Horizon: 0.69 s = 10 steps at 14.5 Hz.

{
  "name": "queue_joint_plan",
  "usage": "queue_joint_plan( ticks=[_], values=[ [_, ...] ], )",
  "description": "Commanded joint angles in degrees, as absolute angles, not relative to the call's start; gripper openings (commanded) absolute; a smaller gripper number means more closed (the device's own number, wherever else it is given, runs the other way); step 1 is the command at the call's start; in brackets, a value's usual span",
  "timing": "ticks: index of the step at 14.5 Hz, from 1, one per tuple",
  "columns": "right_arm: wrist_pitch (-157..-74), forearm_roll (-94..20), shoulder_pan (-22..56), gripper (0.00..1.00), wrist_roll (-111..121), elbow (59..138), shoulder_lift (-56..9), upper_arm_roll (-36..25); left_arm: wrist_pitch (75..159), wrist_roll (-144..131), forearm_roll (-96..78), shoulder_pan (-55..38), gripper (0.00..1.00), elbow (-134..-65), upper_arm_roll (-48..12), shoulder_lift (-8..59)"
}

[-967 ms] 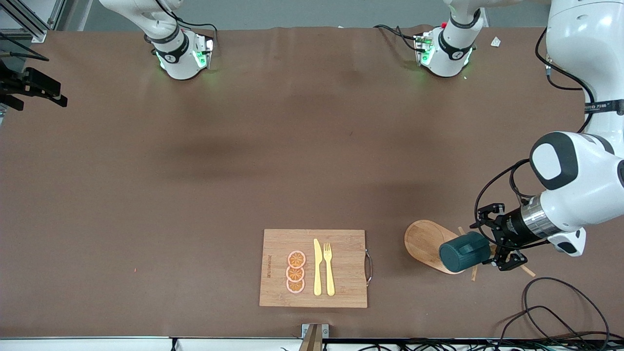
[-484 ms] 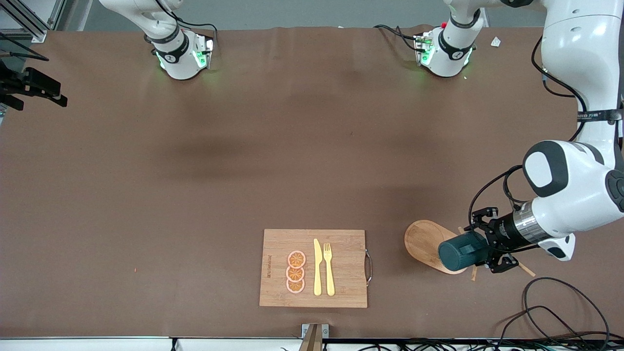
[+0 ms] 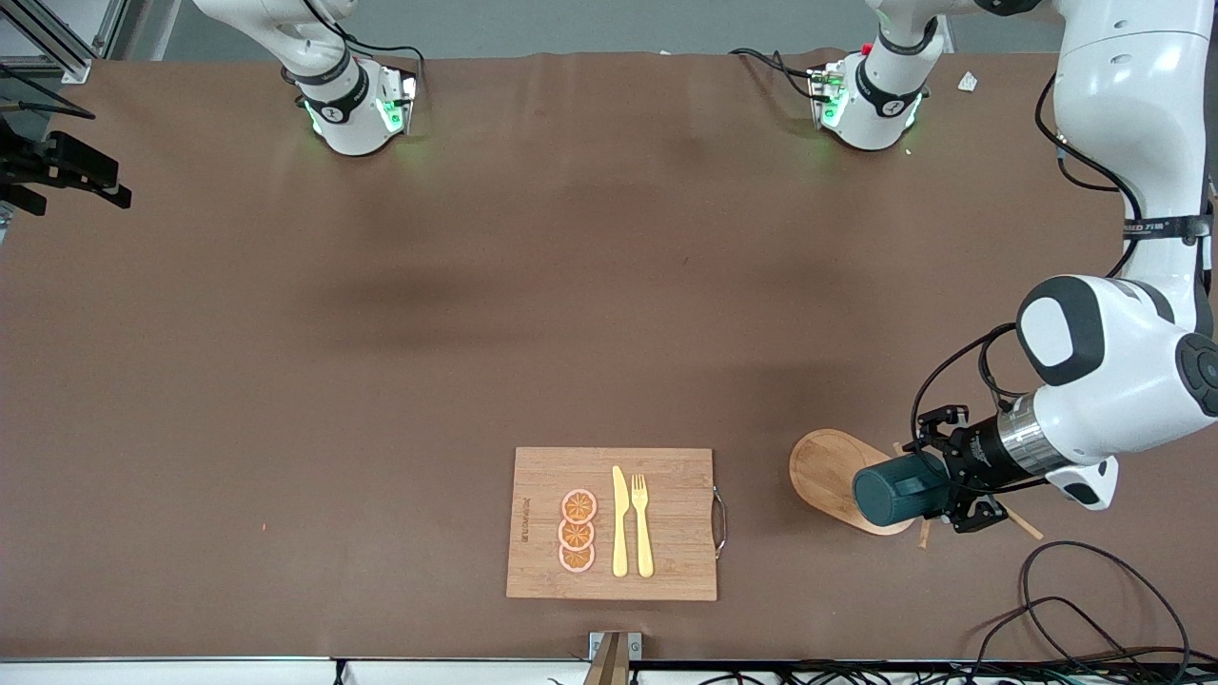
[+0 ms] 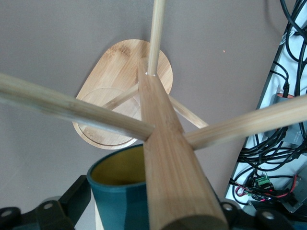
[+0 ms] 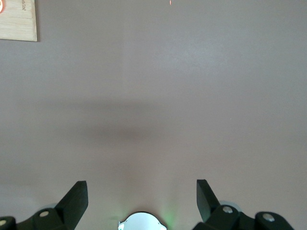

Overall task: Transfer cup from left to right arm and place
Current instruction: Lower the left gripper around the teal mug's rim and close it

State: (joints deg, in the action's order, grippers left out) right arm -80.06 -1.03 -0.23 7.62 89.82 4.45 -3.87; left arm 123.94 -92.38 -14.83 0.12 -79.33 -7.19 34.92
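Observation:
The dark teal cup [image 3: 894, 490] with a yellow-brown inside lies on its side at the wooden peg rack [image 3: 828, 474], near the left arm's end of the table. My left gripper [image 3: 937, 480] is just starting to close on the cup's body. In the left wrist view the cup [image 4: 120, 196] sits between my fingers [image 4: 76, 196], with the rack's post [image 4: 165, 153] across it and the rack's oval base [image 4: 120, 72] below. My right gripper [image 5: 141, 191] is open and empty, up over bare table above its own base; it shows at the left edge of the front view.
A wooden cutting board [image 3: 666, 561] with a yellow knife, a yellow fork and orange slices lies near the front camera at mid-table. Black cables [image 3: 1094, 609] lie at the table edge by the rack. The rack's pegs [image 4: 67, 103] stick out around the cup.
My left gripper has shifted a little toward the right arm's end of the table, and the cup has hardly moved. The right arm has not moved.

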Motion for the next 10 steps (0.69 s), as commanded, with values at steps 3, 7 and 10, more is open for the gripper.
queue_joint_plan(
  ticks=[3,7,10],
  values=[
    [-80.1,-0.7,-0.8,1.00,8.3,91.1,5.6,-3.7,123.9,-92.0,-15.7,0.2,0.68,-78.0,-7.3,35.9],
    [-80.2,-0.7,-0.7,1.00,8.3,91.1,5.6,-3.7,123.2,-92.4,-15.7,0.4,0.53,-76.7,-7.6,35.7],
    [-80.1,-0.8,-0.8,1.00,8.3,91.1,5.6,-3.6,123.0,-92.5,-15.7,0.4,0.53,-76.6,-7.7,35.1]
  ],
)
